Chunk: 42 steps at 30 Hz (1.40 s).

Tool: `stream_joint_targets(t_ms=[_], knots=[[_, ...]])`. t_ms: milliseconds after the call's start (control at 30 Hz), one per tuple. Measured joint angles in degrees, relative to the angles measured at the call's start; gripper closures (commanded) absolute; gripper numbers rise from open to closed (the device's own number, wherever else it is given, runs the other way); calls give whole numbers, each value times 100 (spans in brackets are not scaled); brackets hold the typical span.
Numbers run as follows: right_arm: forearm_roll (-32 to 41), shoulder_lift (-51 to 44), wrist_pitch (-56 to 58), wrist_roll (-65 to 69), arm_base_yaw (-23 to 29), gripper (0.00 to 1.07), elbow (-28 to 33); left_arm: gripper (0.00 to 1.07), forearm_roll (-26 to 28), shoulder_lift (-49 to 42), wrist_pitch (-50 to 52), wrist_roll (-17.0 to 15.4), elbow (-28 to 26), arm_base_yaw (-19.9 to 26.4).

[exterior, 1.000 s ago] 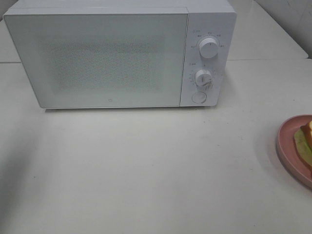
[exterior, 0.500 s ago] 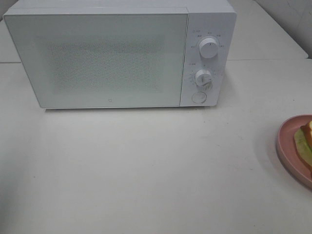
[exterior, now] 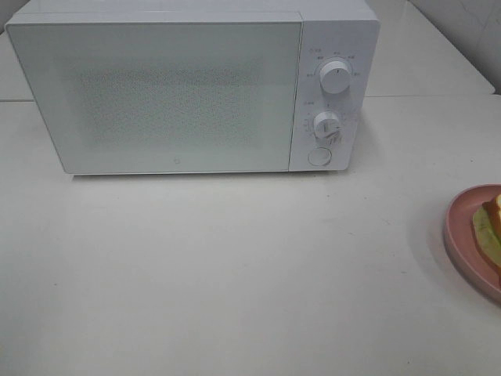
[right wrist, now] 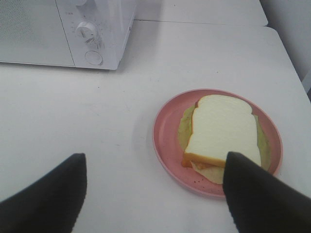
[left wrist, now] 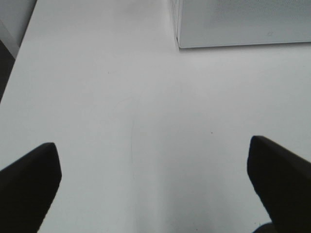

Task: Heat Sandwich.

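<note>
- The sandwich (right wrist: 223,135) lies on its pink plate (right wrist: 163,133), right edge of our overhead frame.
- Our left gripper (left wrist: 154,177) and right gripper (right wrist: 154,194) both gape wide, holding nothing.
- The microwave (exterior: 172,94), upper left, is closed.

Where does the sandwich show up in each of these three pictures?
Exterior high: the sandwich sits at the right edge, cut off, on the pink plate.
Left wrist: not in it; only bare table and a microwave corner.
Right wrist: right of centre, whole, on its plate.
Shared landmark: the white microwave, seen in all three views.
</note>
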State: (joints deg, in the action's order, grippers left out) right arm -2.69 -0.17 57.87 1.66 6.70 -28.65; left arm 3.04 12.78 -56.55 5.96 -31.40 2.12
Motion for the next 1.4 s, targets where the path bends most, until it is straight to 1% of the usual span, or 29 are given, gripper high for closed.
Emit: stream_joint_targets(t_ms=[100,333,433,1167,1267,1400], knots=[[0,0,0,0,0,32,0,6,74,-493,0,155,11,0],[0,0,0,0,0,32,0,6,109,-1020,-178,189,17,-11],[0,0,0,0,0,32,0,6,132,-1283,-401,189,132,-120],[0,0,0,0,0,32,0,6,235,-1301,-464,143,172,-149],[0,0,0,0,0,32,0,6,241,-1301,-464,97,172,-149],[0,0,0,0,0,32,0,6,86,-1301,-464,-315,172,-149]])
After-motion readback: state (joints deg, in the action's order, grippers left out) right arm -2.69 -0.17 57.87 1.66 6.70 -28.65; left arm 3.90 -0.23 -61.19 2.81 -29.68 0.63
